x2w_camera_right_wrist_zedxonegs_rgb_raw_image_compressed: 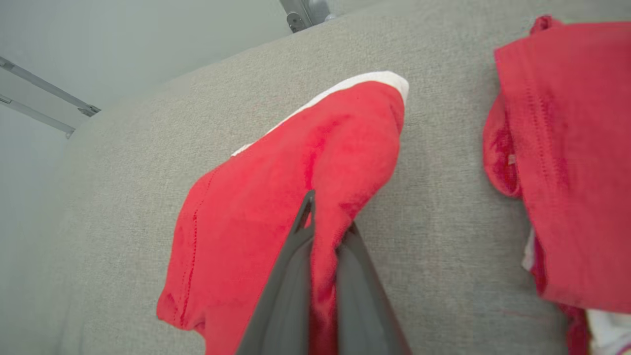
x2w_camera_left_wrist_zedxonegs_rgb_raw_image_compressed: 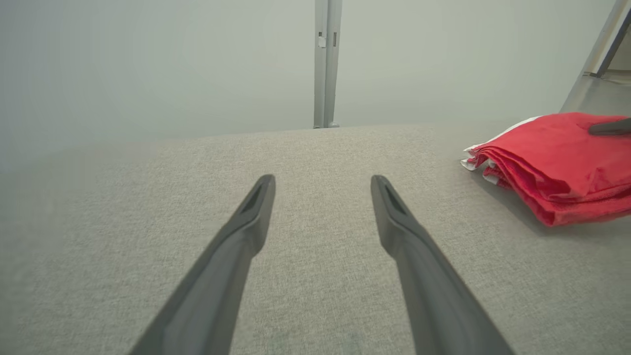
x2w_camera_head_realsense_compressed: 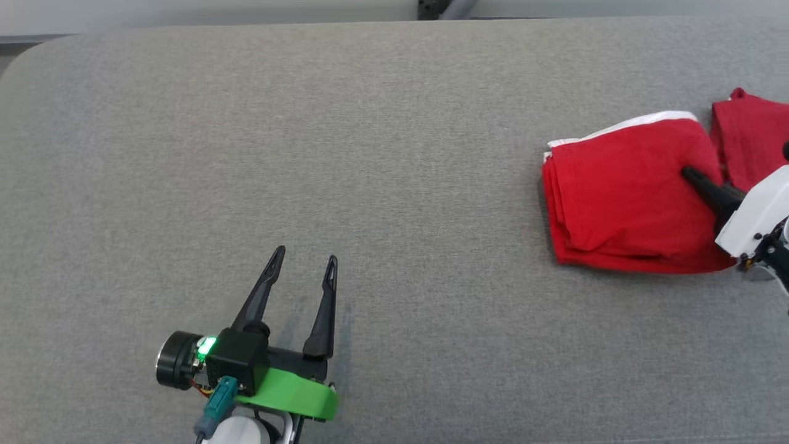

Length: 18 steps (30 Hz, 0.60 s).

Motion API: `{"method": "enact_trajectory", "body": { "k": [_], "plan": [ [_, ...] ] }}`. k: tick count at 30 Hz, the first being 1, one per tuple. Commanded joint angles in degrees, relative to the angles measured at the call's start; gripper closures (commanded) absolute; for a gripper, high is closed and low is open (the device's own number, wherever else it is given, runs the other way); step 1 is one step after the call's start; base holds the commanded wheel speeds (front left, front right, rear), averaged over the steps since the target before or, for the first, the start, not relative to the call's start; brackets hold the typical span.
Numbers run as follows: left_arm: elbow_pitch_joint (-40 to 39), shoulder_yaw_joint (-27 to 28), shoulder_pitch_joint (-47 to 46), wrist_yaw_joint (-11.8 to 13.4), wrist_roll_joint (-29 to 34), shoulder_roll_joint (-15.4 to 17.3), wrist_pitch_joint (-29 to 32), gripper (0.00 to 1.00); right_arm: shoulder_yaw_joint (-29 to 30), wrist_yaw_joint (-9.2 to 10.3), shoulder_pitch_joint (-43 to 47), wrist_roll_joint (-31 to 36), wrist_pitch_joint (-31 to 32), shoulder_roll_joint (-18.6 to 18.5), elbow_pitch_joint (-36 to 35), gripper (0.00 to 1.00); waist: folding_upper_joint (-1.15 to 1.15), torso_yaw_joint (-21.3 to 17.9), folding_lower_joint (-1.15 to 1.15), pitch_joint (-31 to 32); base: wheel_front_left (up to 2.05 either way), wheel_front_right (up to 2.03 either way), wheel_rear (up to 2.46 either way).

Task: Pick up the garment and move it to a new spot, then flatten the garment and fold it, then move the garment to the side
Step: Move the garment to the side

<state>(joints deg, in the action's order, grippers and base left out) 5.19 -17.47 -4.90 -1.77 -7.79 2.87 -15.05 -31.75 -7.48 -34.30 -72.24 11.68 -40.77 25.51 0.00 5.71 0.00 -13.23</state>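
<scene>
- grey fabric-covered surface (x2w_camera_head_realsense_compressed: 370, 154) runs across the whole head view, with its rounded corner at 10 o'clock.
- garment (x2w_camera_head_realsense_compressed: 622, 197): red, white band along its far edge, folded into a thick squarish stack. it lies on the surface at about 3 o'clock in the head view. layered fold edges face 9 o'clock.
- in the left wrist view the garment (x2w_camera_left_wrist_zedxonegs_rgb_raw_image_compressed: 557, 162) sits at 2 o'clock, its stacked layers plainly visible at the near edge.
- right gripper (x2w_camera_head_realsense_compressed: 690, 174): comes in from 4 o'clock, with its dark fingers pointing toward 10 o'clock over the garment's right part.
- the right wrist view shows the right gripper (x2w_camera_right_wrist_zedxonegs_rgb_raw_image_compressed: 328, 217) pinched tight on a raised ridge of the garment (x2w_camera_right_wrist_zedxonegs_rgb_raw_image_compressed: 276, 207), with red cloth squeezed between the two fingers. the cloth bulges up around the grip.
- one dark finger of the right gripper (x2w_camera_left_wrist_zedxonegs_rgb_raw_image_compressed: 609, 128) lies on top of the stack in the left wrist view.
- second red piece (x2w_camera_head_realsense_compressed: 749, 145): lies just beside the garment toward 2 o'clock, with a strip of grey between them in the right wrist view (x2w_camera_right_wrist_zedxonegs_rgb_raw_image_compressed: 567, 162).
- left gripper (x2w_camera_head_realsense_compressed: 306, 254): at 7 o'clock in the head view, fingers spread wide, nothing between them, well apart from the garment.
- the left wrist view shows the left gripper (x2w_camera_left_wrist_zedxonegs_rgb_raw_image_compressed: 323, 180) over bare grey fabric, fingers pointing to 12 o'clock.
- small green light (x2w_camera_head_realsense_compressed: 206, 345) lit on the left wrist. bright green ring (x2w_camera_head_realsense_compressed: 290, 394) behind it.
- grey metal post (x2w_camera_left_wrist_zedxonegs_rgb_raw_image_compressed: 325, 64) stands behind the far edge.
</scene>
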Motion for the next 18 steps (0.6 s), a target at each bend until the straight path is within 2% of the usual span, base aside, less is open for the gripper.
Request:
{"method": "enact_trajectory", "body": {
  "k": [1,9,18],
  "plan": [
    [-0.20,0.24,-1.34,-0.30,0.62,0.08,-0.12,0.00,-0.55,0.00,-1.29,1.03,-0.88,-1.15,-0.35,1.00,0.00,-4.44,0.00,-1.57,0.00,0.00,0.00],
    [-0.23,0.74,-4.29,-1.92,2.51,0.11,-0.12,0.00,-4.60,0.00,-7.21,8.51,-6.80,-8.27,-0.27,1.00,0.00,-7.77,0.00,-6.01,0.00,0.00,0.00],
    [-1.13,2.19,-7.86,-3.15,2.57,0.11,-0.12,0.00,-6.55,0.02,-12.47,11.88,-11.57,-15.00,2.93,1.00,0.00,-7.10,0.00,-10.64,0.00,0.00,0.00]
  ]
}}
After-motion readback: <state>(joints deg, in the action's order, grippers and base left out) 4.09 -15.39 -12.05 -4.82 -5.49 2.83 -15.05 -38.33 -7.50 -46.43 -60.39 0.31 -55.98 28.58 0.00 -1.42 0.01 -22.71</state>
